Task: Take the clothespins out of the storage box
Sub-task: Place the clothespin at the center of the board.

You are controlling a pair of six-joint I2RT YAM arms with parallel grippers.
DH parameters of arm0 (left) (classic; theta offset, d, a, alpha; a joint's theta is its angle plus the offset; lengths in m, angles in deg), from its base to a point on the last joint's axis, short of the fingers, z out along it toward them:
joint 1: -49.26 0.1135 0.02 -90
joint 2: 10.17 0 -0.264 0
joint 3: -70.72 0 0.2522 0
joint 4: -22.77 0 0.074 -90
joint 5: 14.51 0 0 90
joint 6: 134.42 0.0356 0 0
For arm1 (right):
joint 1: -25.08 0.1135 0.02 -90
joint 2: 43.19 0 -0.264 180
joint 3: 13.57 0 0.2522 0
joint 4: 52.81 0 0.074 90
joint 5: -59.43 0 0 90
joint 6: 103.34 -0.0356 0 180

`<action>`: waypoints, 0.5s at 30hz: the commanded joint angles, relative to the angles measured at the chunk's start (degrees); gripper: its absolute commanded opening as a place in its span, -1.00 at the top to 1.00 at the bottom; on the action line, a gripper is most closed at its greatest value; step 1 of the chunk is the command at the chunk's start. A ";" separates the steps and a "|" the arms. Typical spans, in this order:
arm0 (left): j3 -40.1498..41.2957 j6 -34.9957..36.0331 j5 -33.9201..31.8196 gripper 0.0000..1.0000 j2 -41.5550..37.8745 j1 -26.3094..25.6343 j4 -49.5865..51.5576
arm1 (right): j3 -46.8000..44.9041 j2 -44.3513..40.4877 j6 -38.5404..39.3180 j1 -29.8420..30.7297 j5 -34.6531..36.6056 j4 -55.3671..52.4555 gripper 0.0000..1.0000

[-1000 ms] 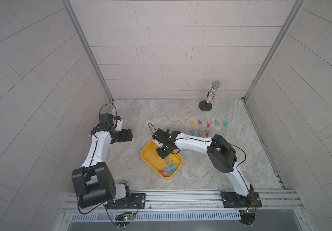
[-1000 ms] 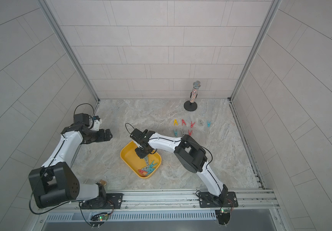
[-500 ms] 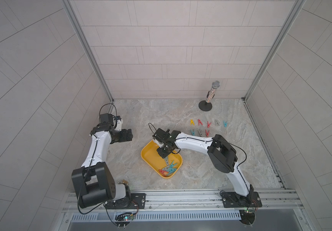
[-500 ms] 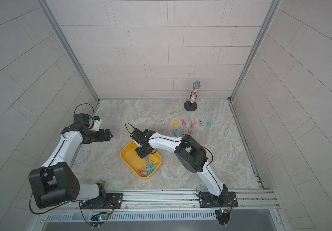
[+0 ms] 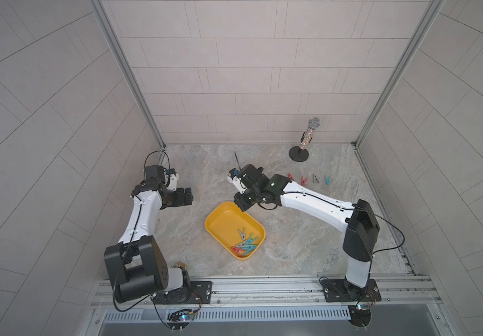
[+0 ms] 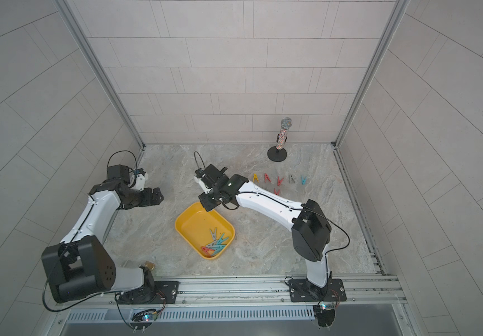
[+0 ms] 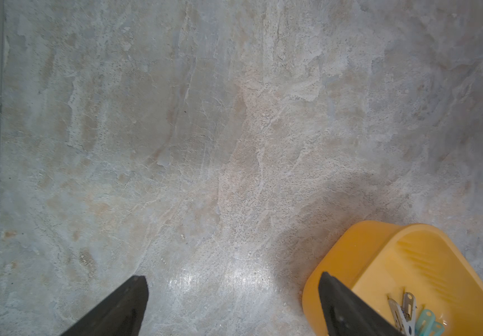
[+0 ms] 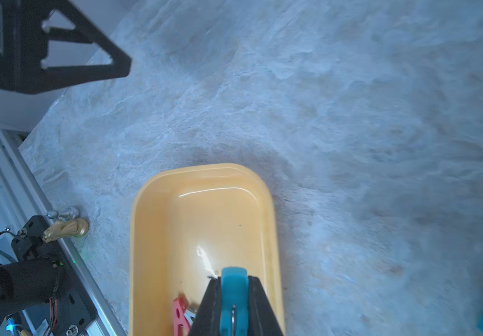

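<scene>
The yellow storage box [image 5: 215, 222] [image 6: 189, 224] lies mid-table with several teal, red and grey clothespins [image 5: 245, 242] [image 6: 216, 243] heaped at its near end. My right gripper [image 5: 241, 204] [image 8: 233, 277] hangs over the box's far corner, shut on a teal clothespin [image 8: 233, 299] that stands upright between the black fingers. A red clothespin [image 8: 179, 314] shows below it inside the box [image 8: 176, 227]. My left gripper [image 5: 186, 197] [image 7: 232, 277] hovers open and empty to the left of the box [image 7: 379, 256].
A row of clothespins [image 6: 279, 181] [image 5: 316, 178] lies on the table at the back right. The glittery microphone [image 5: 307, 136] on its black stand rises behind them. A small gold object [image 5: 180, 264] sits by the left arm's base.
My right gripper has closed on the teal clothespin and risen out of the box toward its far corner. The left arm has not moved.
</scene>
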 commanded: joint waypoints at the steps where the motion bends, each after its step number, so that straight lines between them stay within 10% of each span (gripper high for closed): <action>1: -0.92 0.03 0.08 -1.00 -0.61 0.34 0.35 | -4.87 -3.81 -1.88 -5.06 5.28 -2.02 0.96; 15: -0.99 -0.06 0.41 -1.00 -0.73 0.49 0.41 | -21.40 -8.38 -4.25 -27.50 24.11 -6.88 0.96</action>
